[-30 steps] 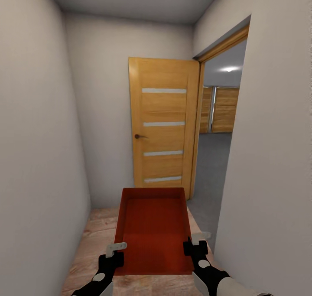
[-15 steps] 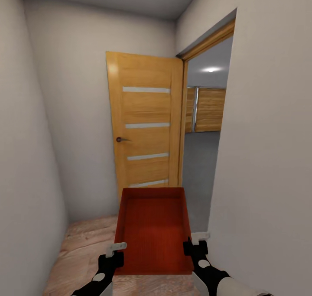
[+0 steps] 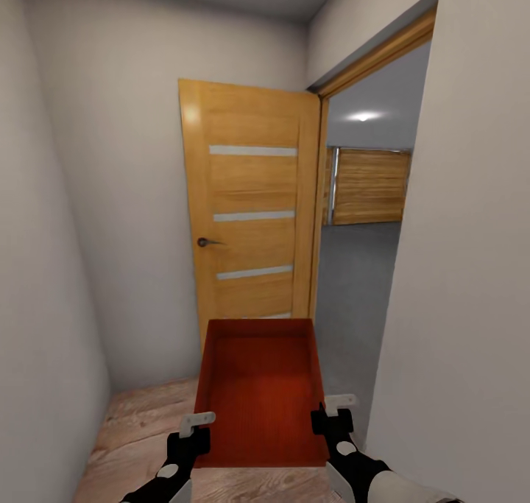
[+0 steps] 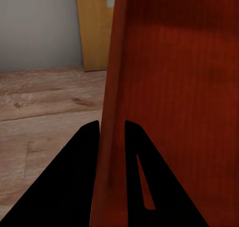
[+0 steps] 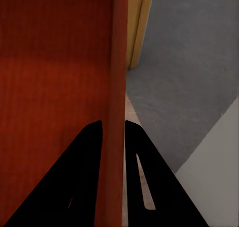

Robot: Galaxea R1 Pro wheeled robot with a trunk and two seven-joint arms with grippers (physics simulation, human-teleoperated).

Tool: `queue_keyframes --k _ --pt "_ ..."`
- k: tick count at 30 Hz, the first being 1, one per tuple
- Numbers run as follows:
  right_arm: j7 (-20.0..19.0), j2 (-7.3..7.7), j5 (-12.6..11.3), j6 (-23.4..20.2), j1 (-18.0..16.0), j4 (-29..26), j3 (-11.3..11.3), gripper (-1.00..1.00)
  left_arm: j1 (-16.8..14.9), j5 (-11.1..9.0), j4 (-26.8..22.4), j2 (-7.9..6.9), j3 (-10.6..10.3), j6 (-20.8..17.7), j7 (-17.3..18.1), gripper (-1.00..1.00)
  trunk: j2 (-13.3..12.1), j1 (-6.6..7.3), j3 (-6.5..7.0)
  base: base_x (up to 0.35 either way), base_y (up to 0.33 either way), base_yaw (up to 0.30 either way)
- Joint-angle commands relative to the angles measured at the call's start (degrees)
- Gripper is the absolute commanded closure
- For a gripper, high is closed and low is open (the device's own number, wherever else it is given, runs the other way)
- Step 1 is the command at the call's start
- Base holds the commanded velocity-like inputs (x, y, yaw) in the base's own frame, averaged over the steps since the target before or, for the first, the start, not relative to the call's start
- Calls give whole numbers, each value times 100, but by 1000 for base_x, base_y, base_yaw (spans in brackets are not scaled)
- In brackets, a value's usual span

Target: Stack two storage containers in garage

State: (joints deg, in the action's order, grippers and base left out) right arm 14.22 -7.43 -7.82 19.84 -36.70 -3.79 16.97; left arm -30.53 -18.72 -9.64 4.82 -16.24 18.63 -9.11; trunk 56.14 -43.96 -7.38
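Storage container (image 3: pixel 259 392) | level, long axis pointing ahead | both claws clamp its side walls

The storage container (image 3: pixel 259 392) sits between the left tool (image 3: pixel 197 423) and right tool (image 3: pixel 333 407), each at 1 side wall. Ahead stands the door (image 3: pixel 246 208); the garage (image 3: pixel 361 267) opens to its right.

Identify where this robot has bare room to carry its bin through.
Free: the grey floor past the doorway, between the wooden door and right wall. Crowded: each pincer, left and right, clamps the storage container.
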Motion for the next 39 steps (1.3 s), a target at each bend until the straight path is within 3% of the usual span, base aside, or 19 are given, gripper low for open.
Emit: queue_keyframes --k 1,20,39 --pt "-191 -2 -53 -7 -8 18 -248 100 -6 78 -25 -3 60 50 -65 100 6 -4 -8 322 120 0" --pt "-183 -4 -53 -7 -9 19 -256 100 -6 88 -27 17 65 82 -108 100 6 -4 52 73 32 -208" --pt "-191 4 -53 -8 -9 19 -256 100 -6 88 -12 10 68 71 -109 100 6 -4 69 187 250 -56"
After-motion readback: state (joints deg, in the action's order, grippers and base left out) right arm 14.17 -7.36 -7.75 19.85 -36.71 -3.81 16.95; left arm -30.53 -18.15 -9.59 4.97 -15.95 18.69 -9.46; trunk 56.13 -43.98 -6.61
